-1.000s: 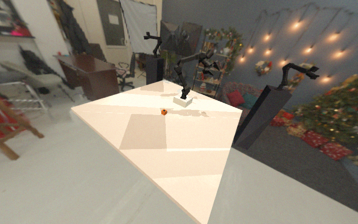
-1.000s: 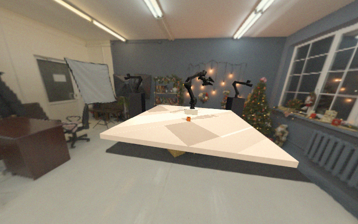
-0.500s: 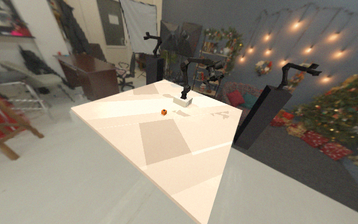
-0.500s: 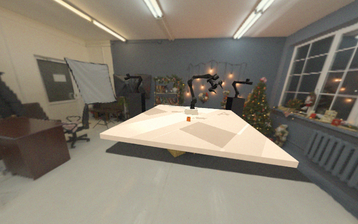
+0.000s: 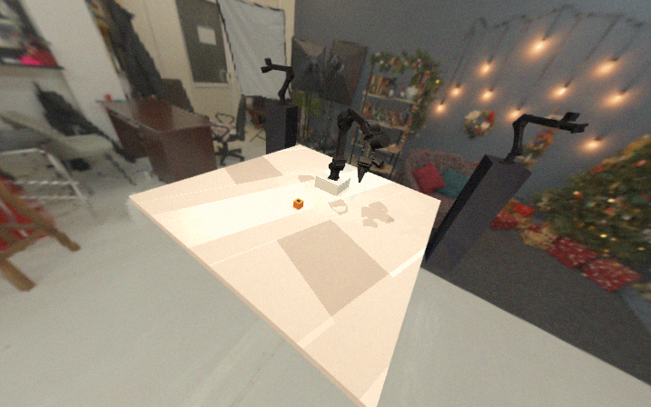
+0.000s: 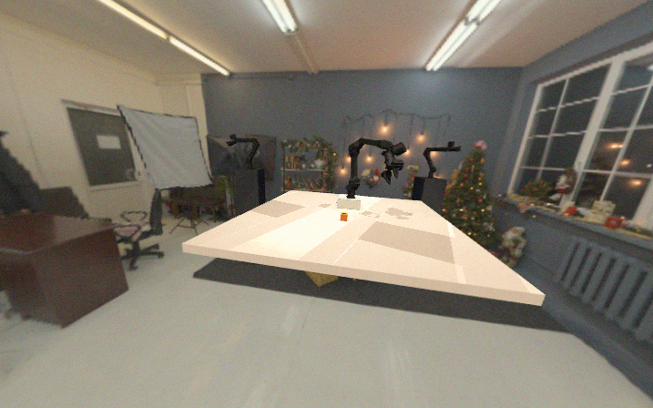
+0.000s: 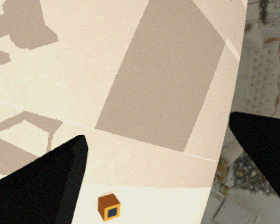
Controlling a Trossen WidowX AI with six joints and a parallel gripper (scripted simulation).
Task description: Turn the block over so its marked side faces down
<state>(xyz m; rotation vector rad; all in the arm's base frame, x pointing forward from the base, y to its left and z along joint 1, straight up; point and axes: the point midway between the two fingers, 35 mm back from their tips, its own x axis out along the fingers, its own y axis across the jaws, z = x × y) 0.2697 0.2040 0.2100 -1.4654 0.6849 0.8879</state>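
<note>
A small orange block (image 5: 298, 203) (image 6: 343, 217) (image 7: 109, 207) rests on the table (image 5: 267, 278) (image 6: 400, 263) (image 7: 76, 85). In the top view its dark blue marked side faces up. The wrist view shows this mark as a dark square with a yellow-orange border, low in the picture. My gripper (image 5: 370, 173) (image 6: 392, 178) (image 7: 159, 131) is open with nothing between its fingers. It hangs above the table, well away from the block, to the block's right in the top and exterior views. The block's underside is hidden.
My arm's pale box-shaped base (image 5: 331, 184) (image 6: 349, 203) stands behind the block. Two other black arms stand on dark pedestals (image 5: 281, 126) (image 5: 479, 207) beyond the table. Dark shadow patches lie across the table top.
</note>
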